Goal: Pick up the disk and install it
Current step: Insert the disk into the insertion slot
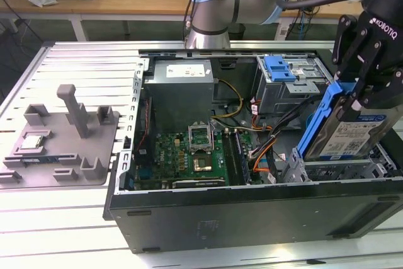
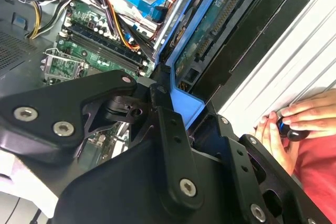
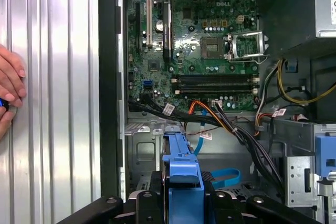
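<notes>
The disk [image 1: 349,133], a silver drive with a white-and-blue label in a blue carrier frame, hangs tilted on edge over the open computer case [image 1: 252,215] at the exterior view's right. My black gripper [image 1: 368,89] is opening around its upper end. The disk's lower end reaches down toward the grey drive bay [image 1: 340,169] at the case's front right corner. In the second wrist view the disk's [image 2: 210,40] circuit-board underside and blue frame show between the fingers [image 2: 168,124]. In the first wrist view the blue frame's edge [image 3: 182,174] points at the bay floor.
Inside the case lie the green motherboard [image 1: 189,155], a grey power supply [image 1: 181,89], bundled cables [image 1: 264,140] and a blue-latched drive cage [image 1: 286,77]. A grey fixture [image 1: 60,143] holding a chip sits on the table at the exterior view's left. A person's hand [image 2: 289,124] rests by the case.
</notes>
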You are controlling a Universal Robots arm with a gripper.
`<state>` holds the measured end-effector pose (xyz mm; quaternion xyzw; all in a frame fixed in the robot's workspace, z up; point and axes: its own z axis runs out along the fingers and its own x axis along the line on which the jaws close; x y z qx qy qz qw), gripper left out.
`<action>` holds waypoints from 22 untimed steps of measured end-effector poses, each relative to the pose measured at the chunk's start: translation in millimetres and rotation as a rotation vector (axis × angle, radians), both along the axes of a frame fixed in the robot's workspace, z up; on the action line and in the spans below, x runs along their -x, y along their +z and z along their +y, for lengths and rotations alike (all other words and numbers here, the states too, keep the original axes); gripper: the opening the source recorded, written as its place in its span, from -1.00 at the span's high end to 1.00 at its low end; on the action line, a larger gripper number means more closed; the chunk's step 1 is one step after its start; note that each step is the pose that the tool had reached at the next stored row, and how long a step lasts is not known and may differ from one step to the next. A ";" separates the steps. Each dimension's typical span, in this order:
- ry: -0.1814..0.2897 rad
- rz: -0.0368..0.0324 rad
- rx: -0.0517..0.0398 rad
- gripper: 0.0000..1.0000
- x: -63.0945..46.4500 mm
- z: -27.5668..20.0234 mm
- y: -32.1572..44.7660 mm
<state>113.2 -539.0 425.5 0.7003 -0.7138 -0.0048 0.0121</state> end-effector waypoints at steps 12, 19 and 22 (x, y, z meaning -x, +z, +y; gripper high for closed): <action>-0.002 0.0000 0.0000 0.26 0.0 -0.1 -6.1; -0.003 0.0000 0.0000 0.26 0.0 -0.2 -9.5; -0.003 0.0000 0.0000 0.26 0.0 -0.3 -11.0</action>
